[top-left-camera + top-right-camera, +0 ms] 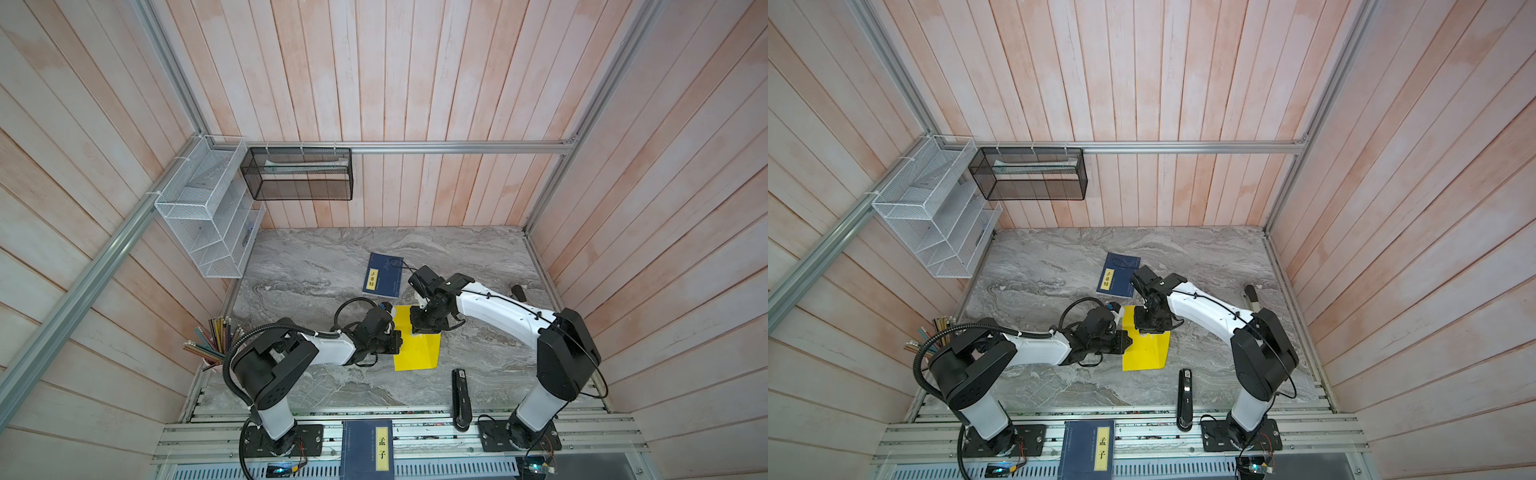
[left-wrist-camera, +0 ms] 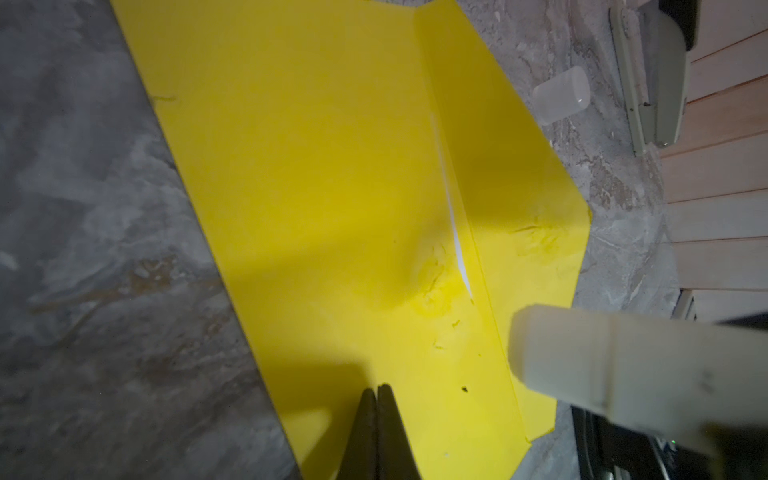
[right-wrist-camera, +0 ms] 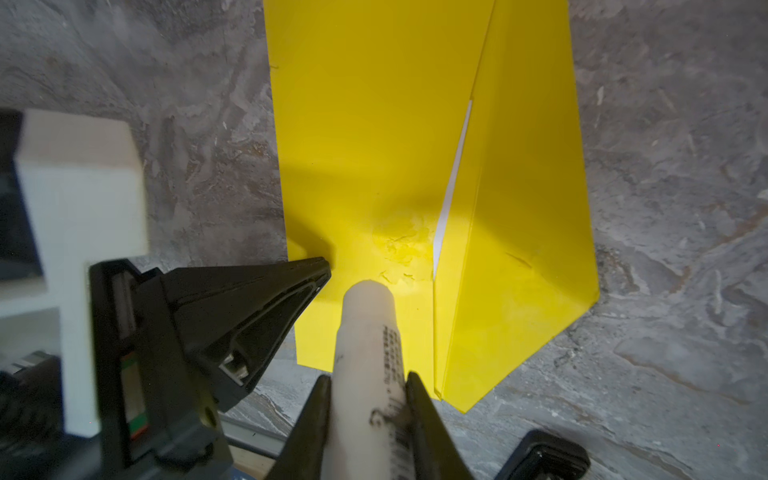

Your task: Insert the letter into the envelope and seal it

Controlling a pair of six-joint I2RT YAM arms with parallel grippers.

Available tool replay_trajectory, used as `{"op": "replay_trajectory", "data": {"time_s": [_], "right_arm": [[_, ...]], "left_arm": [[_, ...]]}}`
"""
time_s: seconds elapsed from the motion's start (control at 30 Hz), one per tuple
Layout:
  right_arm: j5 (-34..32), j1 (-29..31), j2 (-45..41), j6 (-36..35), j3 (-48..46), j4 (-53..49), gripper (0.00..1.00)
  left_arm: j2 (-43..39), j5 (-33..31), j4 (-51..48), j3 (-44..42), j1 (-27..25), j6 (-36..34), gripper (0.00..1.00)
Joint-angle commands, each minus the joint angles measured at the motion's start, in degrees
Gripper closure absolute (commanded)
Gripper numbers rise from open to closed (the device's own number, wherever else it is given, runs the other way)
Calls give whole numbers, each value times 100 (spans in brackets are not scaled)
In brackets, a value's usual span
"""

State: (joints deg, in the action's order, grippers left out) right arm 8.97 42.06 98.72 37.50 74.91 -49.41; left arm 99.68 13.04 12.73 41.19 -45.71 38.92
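envelope: the envelope (image 1: pixel 417 340) lies flat on the tabletop (image 1: pixel 316 266), about midway across and toward its near edge; flap (image 3: pixel 519 257) folded out to one side, not yet pressed shut.
letter: the letter (image 3: pixel 453 174) sits inside; only a thin white sliver shows in the slot along the flap fold.
left arm: left gripper (image 2: pixel 376 399) has its fingers closed together, empty, tips pressed on the yellow panel at the envelope's edge, pinning it.
right arm: right gripper (image 3: pixel 368 399) has its fingers clamped round a glue stick (image 3: pixel 370 332), its tip on or just above the panel, beside the slot.
glue marks: scuffed, glossy patches (image 3: pixel 401 241) show on the panel near the slot and one (image 2: pixel 536 241) on the flap.
step: judged to be gluing before the flap is folded over.
how to do it well: keep the left fingers pinning so the paper cannot slide; drag the stick lightly along the strip next to the fold, staying off the white sliver so the letter is not stuck; then lift clear before folding.
cap: a clear cap (image 2: pixel 561 95) lies on the tabletop just beyond the flap.
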Motion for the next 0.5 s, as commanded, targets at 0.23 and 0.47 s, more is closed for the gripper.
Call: {"op": "replay_trajectory", "data": {"time_s": [0.23,0.47], "right_arm": [[-234,-92,534,-83,485,-413,100],[-393,-109,874,-120,708,-514,100]], "left_arm": [[200,63,-336,102,-24,6,100],[218,85,-390,138,-25,-16,100]]}}
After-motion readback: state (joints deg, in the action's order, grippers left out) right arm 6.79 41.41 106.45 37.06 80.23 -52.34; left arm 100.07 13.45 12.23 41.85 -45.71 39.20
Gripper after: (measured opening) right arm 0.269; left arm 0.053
